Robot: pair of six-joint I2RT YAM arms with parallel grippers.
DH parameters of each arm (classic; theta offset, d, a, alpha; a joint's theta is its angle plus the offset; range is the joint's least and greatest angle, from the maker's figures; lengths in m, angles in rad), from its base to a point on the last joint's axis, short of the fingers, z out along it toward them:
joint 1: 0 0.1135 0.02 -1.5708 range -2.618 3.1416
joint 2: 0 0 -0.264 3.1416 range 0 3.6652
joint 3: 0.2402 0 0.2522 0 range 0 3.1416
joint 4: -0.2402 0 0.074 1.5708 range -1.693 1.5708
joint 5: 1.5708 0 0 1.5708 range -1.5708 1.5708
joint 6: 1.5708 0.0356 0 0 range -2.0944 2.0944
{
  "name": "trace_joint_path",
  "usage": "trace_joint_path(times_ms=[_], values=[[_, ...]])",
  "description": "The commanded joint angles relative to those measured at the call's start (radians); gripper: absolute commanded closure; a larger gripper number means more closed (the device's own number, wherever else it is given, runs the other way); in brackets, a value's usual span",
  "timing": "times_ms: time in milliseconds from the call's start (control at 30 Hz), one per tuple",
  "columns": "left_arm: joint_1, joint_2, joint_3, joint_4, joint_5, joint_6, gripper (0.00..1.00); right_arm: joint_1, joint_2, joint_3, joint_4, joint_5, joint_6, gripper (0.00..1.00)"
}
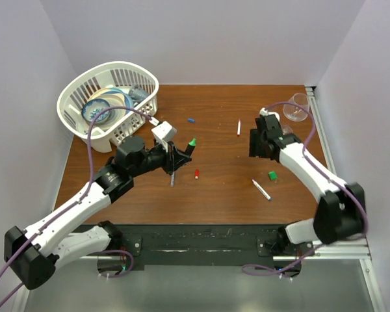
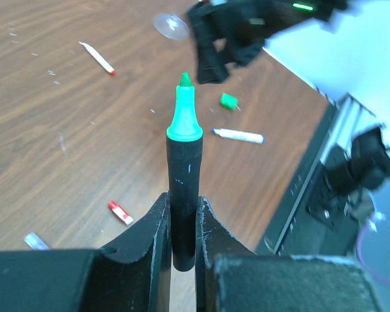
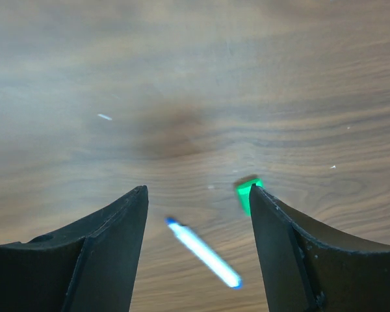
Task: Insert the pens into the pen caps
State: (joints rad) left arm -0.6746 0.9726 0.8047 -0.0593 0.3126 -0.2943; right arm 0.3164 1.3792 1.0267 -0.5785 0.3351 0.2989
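Green cap (image 1: 272, 175) near white pen (image 1: 261, 189); basket (image 1: 110, 65) back-L, glass (image 1: 298, 110) back-R.

On the worktop (image 1: 227, 195) a basket (image 1: 70, 97) stands at the far left corner and a glass (image 1: 298, 109) at the far right, with the right claw (image 3: 196, 195) just before the glass. Near the middle the left claw (image 2: 182, 211) holds the marker (image 2: 184, 156) above the surface, with one cap (image 1: 190, 121) behind it and another cap (image 1: 197, 173) and a thin stick (image 1: 173, 177) before it. A pen (image 1: 238, 127) lies left of the right claw, while a third cap (image 1: 272, 175) and a second pen (image 1: 261, 189) lie before that claw, cap behind pen.
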Motion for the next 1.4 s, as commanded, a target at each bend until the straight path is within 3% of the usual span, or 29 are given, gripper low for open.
trace_joint_path(times_ms=[0, 233, 333, 667, 967, 1167, 1367], values=[[0.000, -0.037, -0.031, -0.031, 0.102, 0.067, 1.00, -0.094, 0.135, 0.062, -0.090, -0.152, -0.220, 0.33], [-0.002, -0.068, -0.042, -0.016, 0.114, 0.069, 1.00, -0.233, 0.253, 0.127, -0.169, -0.185, -0.322, 0.39], [0.000, -0.069, -0.042, -0.010, 0.102, 0.061, 1.00, -0.253, 0.306, 0.125, -0.187, -0.240, -0.371, 0.35], [0.000, -0.064, -0.025, -0.014, 0.083, 0.075, 1.00, -0.263, 0.371, 0.112, -0.225, -0.349, -0.422, 0.38], [0.001, -0.084, -0.027, -0.019, 0.030, 0.073, 1.00, -0.264, 0.348, 0.079, -0.216, -0.246, -0.392, 0.50], [0.000, -0.091, -0.025, -0.024, 0.013, 0.075, 1.00, -0.267, 0.382, 0.087, -0.230, -0.269, -0.388, 0.53], [0.000, -0.089, -0.025, -0.020, 0.008, 0.075, 1.00, -0.269, 0.416, 0.102, -0.227, -0.288, -0.391, 0.64]])
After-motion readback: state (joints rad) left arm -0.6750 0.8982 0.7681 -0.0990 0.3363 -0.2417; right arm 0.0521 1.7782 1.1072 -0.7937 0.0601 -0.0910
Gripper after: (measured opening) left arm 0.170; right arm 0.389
